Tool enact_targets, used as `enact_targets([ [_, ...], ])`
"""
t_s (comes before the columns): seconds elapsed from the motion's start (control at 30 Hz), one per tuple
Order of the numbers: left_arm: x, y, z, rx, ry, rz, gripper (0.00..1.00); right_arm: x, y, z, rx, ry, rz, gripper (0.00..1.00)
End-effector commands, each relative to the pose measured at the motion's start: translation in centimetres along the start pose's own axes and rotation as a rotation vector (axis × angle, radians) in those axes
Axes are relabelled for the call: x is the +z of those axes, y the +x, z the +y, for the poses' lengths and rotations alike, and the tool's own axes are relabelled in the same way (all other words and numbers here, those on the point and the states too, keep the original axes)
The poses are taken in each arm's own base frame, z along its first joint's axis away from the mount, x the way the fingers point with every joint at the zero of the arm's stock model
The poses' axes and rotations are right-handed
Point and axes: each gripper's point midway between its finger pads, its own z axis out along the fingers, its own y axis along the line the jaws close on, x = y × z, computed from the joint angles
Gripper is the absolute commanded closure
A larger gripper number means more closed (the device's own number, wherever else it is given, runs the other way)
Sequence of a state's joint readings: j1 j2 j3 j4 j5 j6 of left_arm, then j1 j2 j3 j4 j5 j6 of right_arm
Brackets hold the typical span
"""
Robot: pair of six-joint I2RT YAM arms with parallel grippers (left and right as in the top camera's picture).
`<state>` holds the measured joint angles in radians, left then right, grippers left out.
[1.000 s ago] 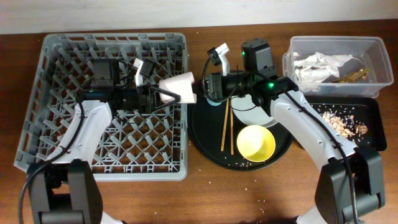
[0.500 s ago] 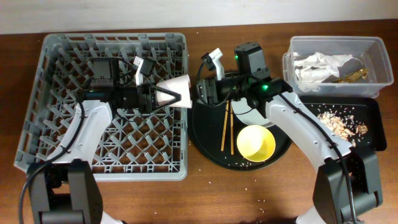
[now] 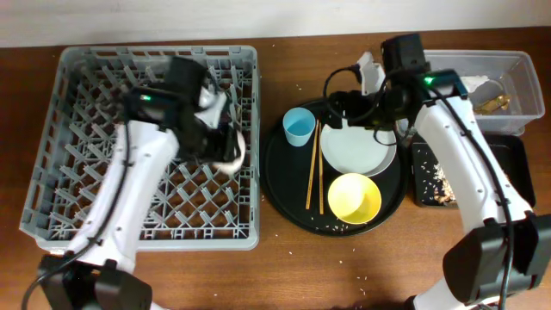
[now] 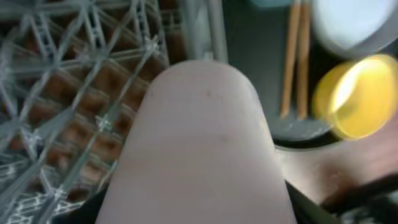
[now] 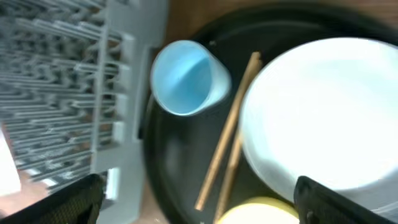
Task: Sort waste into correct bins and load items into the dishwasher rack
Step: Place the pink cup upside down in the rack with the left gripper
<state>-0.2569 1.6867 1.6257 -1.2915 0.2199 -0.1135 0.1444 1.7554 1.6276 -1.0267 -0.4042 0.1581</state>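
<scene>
A: Entry one, left gripper (image 3: 219, 145)?
B: It is over the right-hand part of the dishwasher rack (image 3: 86, 129), closed on the pink-white cup (image 3: 229, 161). The overhead view is blurred there. The left wrist view fills with the cup (image 4: 205, 149), held above the grid by the rack's right wall. Only dark slivers of the fingers show at the bottom corners.

A: Entry two, right gripper (image 3: 338, 102)?
B: It is above the far part of the round black tray (image 3: 286, 191), by the far rim of the plate (image 3: 362, 151). The overhead view does not settle its opening, but the right wrist view does. The fingers (image 5: 62, 202) are spread wide at the lower corners, with nothing held.

A: Tray contents?
B: The light blue cup (image 3: 299, 127) stands mouth up at the far left. The chopsticks (image 3: 313, 168) lie side by side between cup and plate. The yellow bowl (image 3: 354, 197) sits on the near side, just beside the plate. The left wrist view gives the bowl and chopsticks only as blur.

A: Bins?
B: They show in the overhead view only. The clear tub (image 3: 525, 60) is at far right and holds the napkin (image 3: 479, 86). The black rectangular tray (image 3: 512, 172) holds the scraps (image 3: 433, 176) and is partly under the right arm.
</scene>
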Motion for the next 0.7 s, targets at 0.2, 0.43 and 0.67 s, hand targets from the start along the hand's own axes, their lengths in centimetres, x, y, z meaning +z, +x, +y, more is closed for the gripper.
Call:
enact_targets([
  [0.2,5.4,6.3,0.7,0.014,-0.228,0.196,0.63,-1.1,-0.4,-1.8,-0.031,0.127,-0.02,0.01],
  [0.43,9.6,5.3,2.2,0.011,-0.258,0.099,0.6,-1.0,-0.4,-1.7,-0.031,0.125,-0.019,0.01],
  [0.67,8.0,4.2,1.6,-0.004,-0.228,0.083,0.19,2.8,-1.7,-1.1,0.03,0.106,-0.028,0.12],
])
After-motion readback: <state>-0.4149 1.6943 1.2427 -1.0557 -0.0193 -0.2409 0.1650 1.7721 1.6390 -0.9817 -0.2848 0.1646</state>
